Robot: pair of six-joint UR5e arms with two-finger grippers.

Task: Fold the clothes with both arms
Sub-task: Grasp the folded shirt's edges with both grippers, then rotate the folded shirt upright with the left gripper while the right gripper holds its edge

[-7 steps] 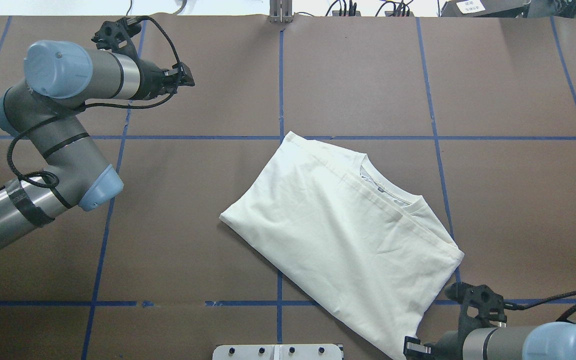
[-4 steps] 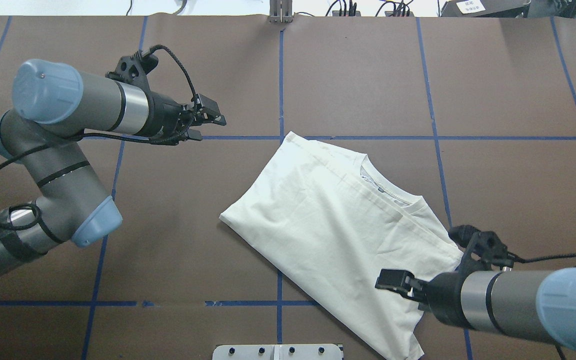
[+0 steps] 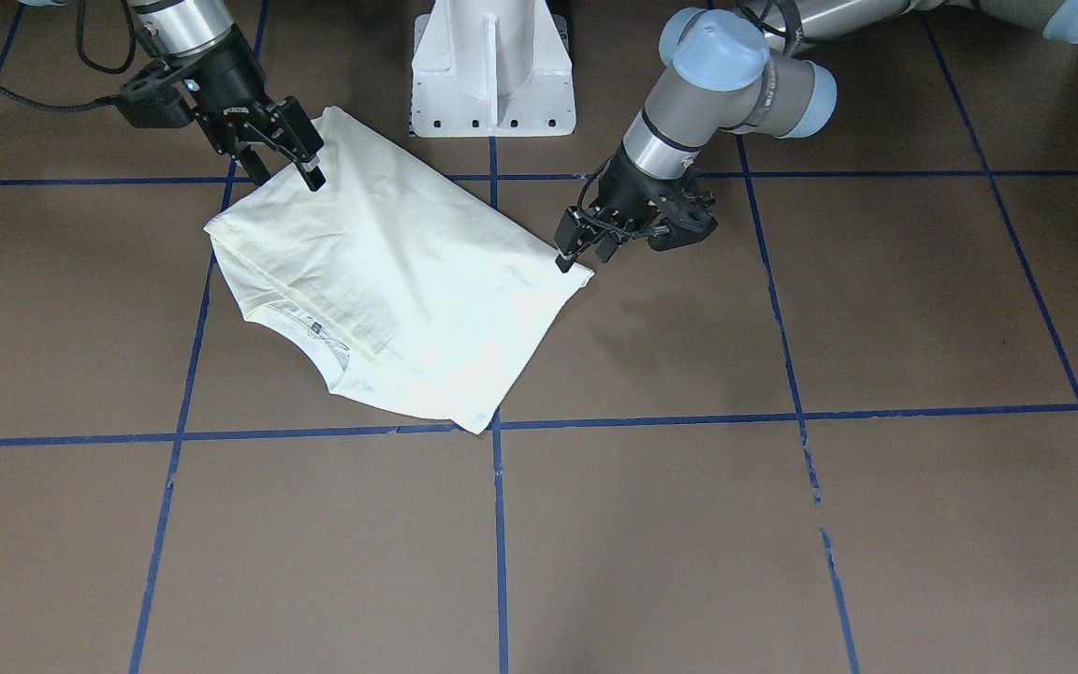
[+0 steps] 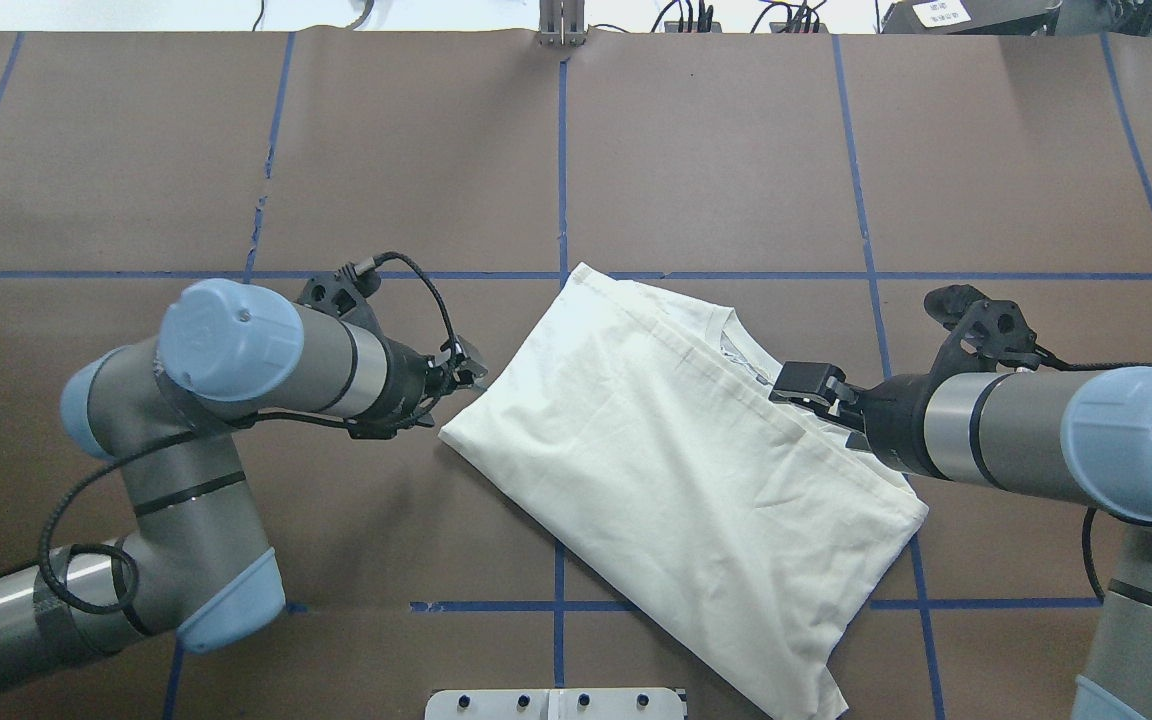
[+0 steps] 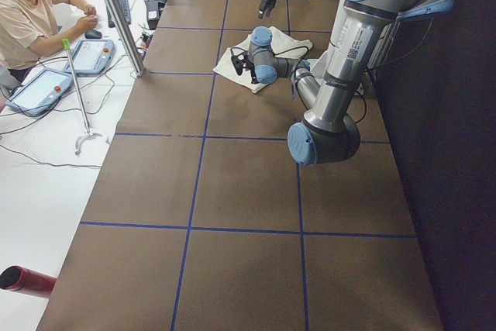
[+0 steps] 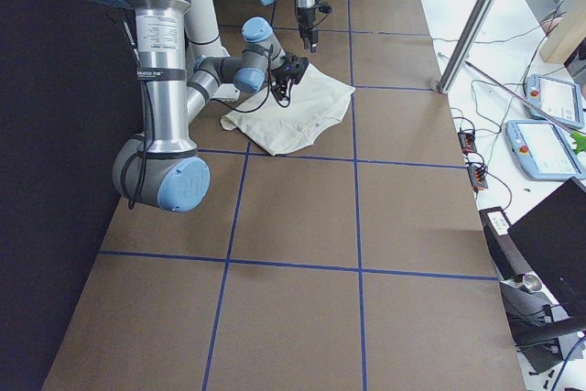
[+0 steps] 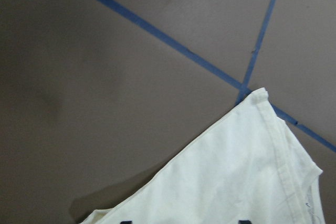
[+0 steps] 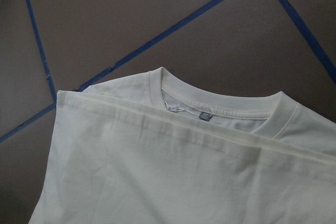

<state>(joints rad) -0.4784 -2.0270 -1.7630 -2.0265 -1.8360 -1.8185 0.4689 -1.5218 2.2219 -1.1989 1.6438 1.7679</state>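
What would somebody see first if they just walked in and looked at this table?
Probably the cream-white shirt, folded and lying slantwise in the middle of the brown table with its blue tape lines. Then the black pincers reaching in from both sides: the left pincer sits right at one corner of the shirt, and the right pincer hovers over the collar side.

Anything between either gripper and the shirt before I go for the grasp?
Nothing visible. The left gripper sits just beside a corner of the shirt, with only air between them. The right gripper hangs over the shirt near the collar, with nothing in between.
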